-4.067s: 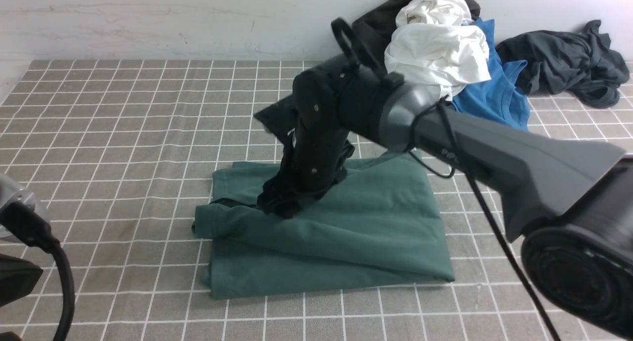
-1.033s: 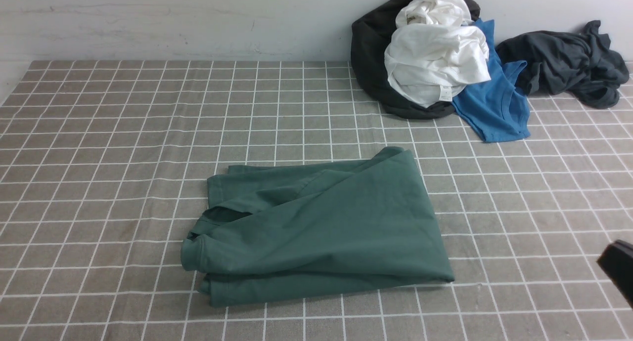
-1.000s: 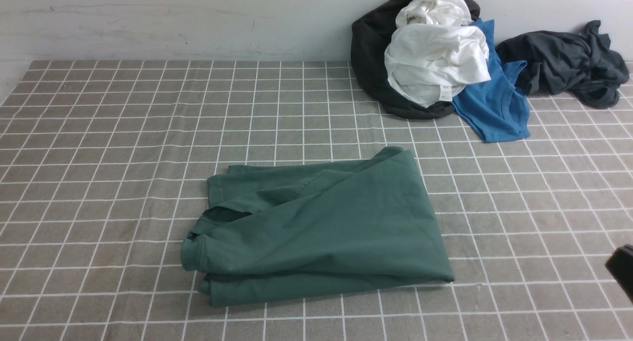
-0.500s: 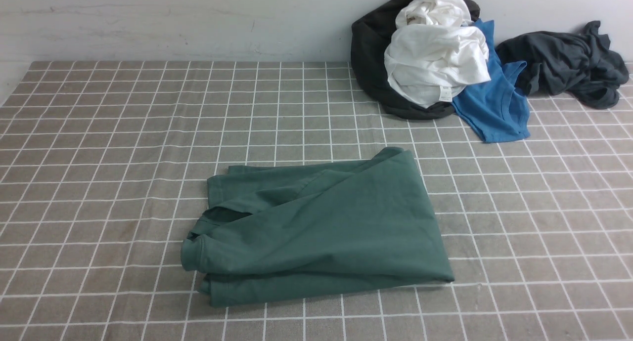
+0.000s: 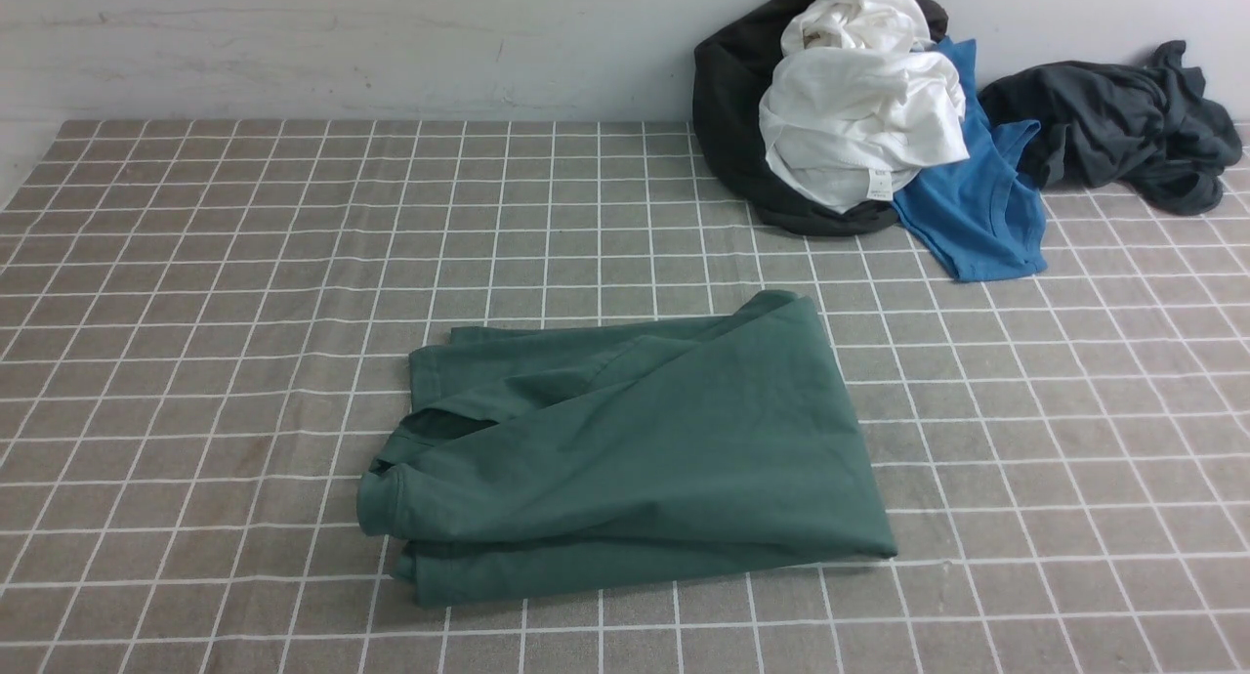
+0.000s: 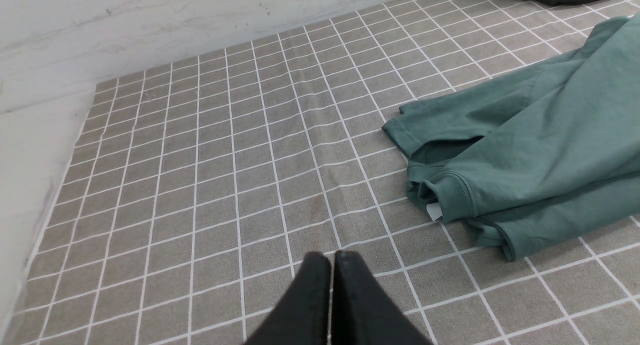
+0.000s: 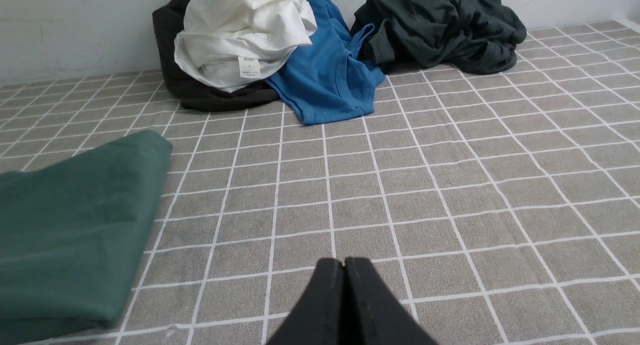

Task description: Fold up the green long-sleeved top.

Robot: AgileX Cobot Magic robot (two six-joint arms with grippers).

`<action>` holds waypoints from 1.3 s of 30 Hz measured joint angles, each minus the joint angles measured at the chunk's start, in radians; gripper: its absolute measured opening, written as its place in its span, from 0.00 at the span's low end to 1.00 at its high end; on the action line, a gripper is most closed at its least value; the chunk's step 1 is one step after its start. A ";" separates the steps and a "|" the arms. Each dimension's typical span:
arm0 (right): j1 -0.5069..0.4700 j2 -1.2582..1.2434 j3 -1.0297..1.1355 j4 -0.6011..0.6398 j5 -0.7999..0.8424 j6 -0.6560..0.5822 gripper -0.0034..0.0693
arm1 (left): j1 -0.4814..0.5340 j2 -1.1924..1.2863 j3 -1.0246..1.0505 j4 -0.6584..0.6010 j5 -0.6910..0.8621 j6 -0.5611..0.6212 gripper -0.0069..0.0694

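Observation:
The green long-sleeved top (image 5: pixel 635 449) lies folded into a rough rectangle on the checked cloth, near the middle of the table. It also shows in the left wrist view (image 6: pixel 540 140), with a small white tag at a fold, and in the right wrist view (image 7: pixel 70 230). My left gripper (image 6: pixel 332 257) is shut and empty, above bare cloth to the left of the top. My right gripper (image 7: pixel 344 263) is shut and empty, above bare cloth to the right of the top. Neither arm shows in the front view.
A pile of clothes sits at the back right by the wall: a black garment (image 5: pixel 732 117), a white one (image 5: pixel 859 117), a bright blue tee (image 5: pixel 977 205) and a dark grey garment (image 5: pixel 1113 117). The table's left edge (image 6: pixel 45 200) meets a white ledge.
Four seconds ago my right arm reached over the top with its gripper on it. It has since drawn back to the right and left the front view. The top lies still.

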 joint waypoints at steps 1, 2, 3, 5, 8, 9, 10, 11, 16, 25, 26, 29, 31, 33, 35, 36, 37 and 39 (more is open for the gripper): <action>0.000 0.000 0.000 0.000 0.000 0.000 0.03 | 0.000 0.000 0.000 0.000 0.000 0.000 0.08; 0.000 0.000 0.000 0.000 0.000 -0.002 0.03 | 0.000 0.000 0.000 0.000 0.000 0.000 0.08; 0.000 0.000 0.000 0.000 0.000 -0.003 0.03 | 0.000 0.000 0.000 0.000 0.000 0.000 0.08; 0.000 0.000 0.000 0.000 0.000 -0.003 0.03 | 0.000 0.000 0.000 0.000 0.000 0.000 0.08; 0.000 0.000 0.000 0.000 0.000 -0.003 0.03 | 0.000 0.000 0.000 0.000 0.000 0.000 0.08; 0.000 0.000 0.000 0.000 0.000 -0.003 0.03 | 0.000 0.000 0.000 0.000 0.000 0.000 0.08; 0.000 0.000 0.000 0.000 0.000 -0.003 0.03 | 0.000 0.000 0.000 0.000 0.000 0.000 0.08; 0.000 0.000 0.000 0.000 0.000 -0.003 0.03 | 0.000 0.000 0.000 0.000 0.000 0.000 0.08; 0.000 0.000 0.000 0.000 0.000 -0.003 0.03 | 0.000 0.000 0.000 0.000 0.000 0.000 0.08; 0.000 0.000 0.000 0.000 0.000 -0.003 0.03 | 0.000 0.000 0.000 0.000 0.000 0.000 0.08; 0.000 0.000 0.000 0.000 0.000 -0.003 0.03 | 0.000 0.000 0.000 0.000 0.000 0.000 0.08; 0.000 0.000 0.000 0.000 0.000 -0.003 0.03 | 0.000 0.000 0.000 0.000 0.000 0.000 0.08; 0.000 0.000 0.000 0.000 0.000 -0.003 0.03 | 0.000 0.000 0.000 0.000 0.000 0.000 0.08; 0.000 0.000 0.000 0.000 0.000 -0.003 0.03 | 0.000 0.000 0.000 0.000 0.000 0.000 0.08; 0.000 0.000 0.000 0.000 0.000 -0.003 0.03 | 0.000 0.000 0.003 -0.001 -0.001 0.000 0.08; 0.000 0.000 0.000 0.000 0.000 -0.003 0.03 | 0.000 0.000 0.011 -0.001 -0.005 0.000 0.08; 0.000 0.000 0.000 0.000 0.000 -0.003 0.03 | 0.000 0.000 0.016 -0.001 -0.013 0.000 0.08; 0.000 0.000 0.000 0.000 0.000 -0.003 0.03 | 0.005 0.000 0.038 -0.014 -0.056 0.000 0.08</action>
